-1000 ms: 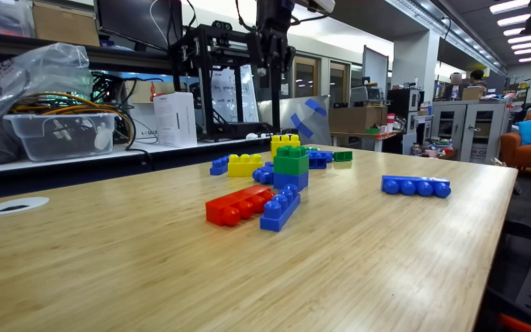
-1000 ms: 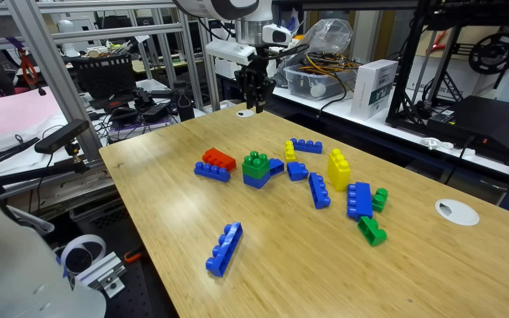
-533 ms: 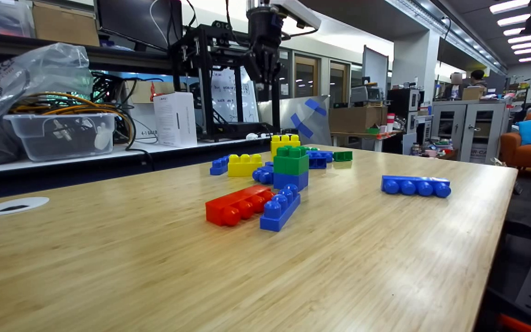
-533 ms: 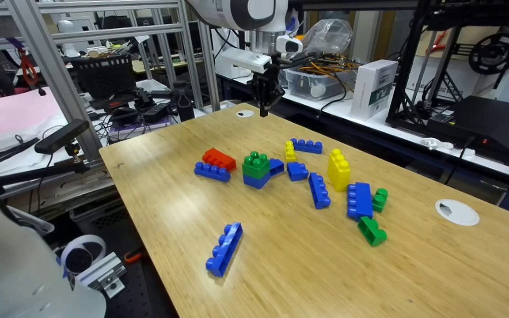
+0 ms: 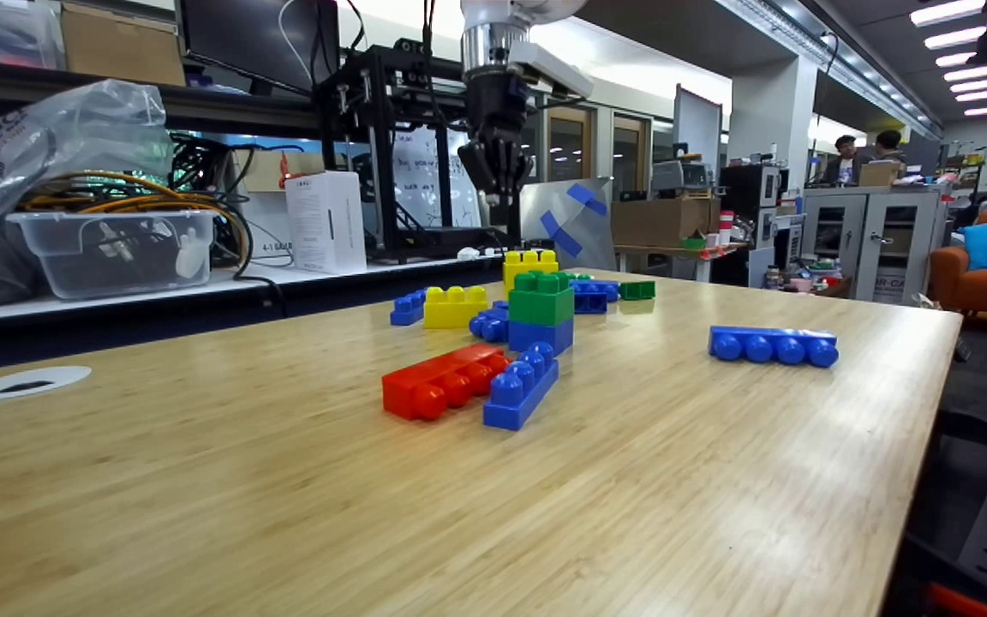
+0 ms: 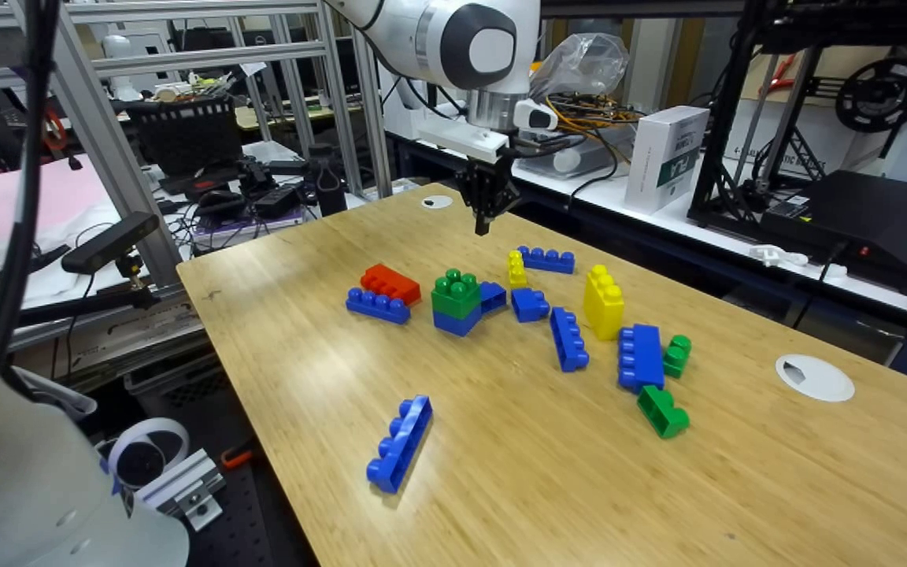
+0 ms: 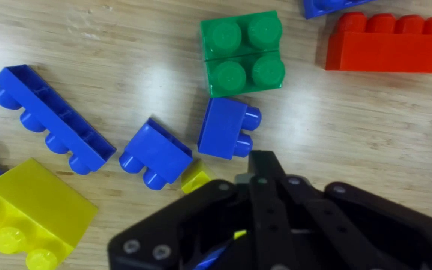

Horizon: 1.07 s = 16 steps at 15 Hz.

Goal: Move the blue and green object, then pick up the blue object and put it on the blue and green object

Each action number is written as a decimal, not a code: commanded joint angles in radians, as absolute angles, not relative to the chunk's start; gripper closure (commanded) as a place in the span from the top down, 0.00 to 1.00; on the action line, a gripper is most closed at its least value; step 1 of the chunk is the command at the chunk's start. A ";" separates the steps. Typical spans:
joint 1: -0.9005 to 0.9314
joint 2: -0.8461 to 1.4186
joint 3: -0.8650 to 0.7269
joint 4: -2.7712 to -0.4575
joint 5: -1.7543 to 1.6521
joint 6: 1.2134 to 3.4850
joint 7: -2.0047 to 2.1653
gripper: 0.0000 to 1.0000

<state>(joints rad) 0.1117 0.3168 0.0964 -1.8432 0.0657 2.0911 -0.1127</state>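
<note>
In both exterior views we see a short blue-and-green tower (image 6: 456, 305) standing upright, green over a blue base, among toy bricks (image 6: 603, 305) scattered on a wooden surface (image 6: 532, 480). The jaws hang above the surface, closed, their tips together. In the wrist view, the tower lies ahead of the jaws, apart from them. Between the two, just beside the tower, we find a small blue brick (image 7: 222, 127) on its side. Left of it lies another small blue brick (image 7: 158, 150); we cannot tell which is the task's.
</note>
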 commanded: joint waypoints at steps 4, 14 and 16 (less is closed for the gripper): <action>0.096 0.372 0.103 -1.808 0.050 2.060 -0.169 0.00; 0.100 0.359 0.105 -1.820 0.061 2.073 -0.147 0.01; 0.100 0.359 0.105 -1.820 0.061 2.073 -0.147 0.01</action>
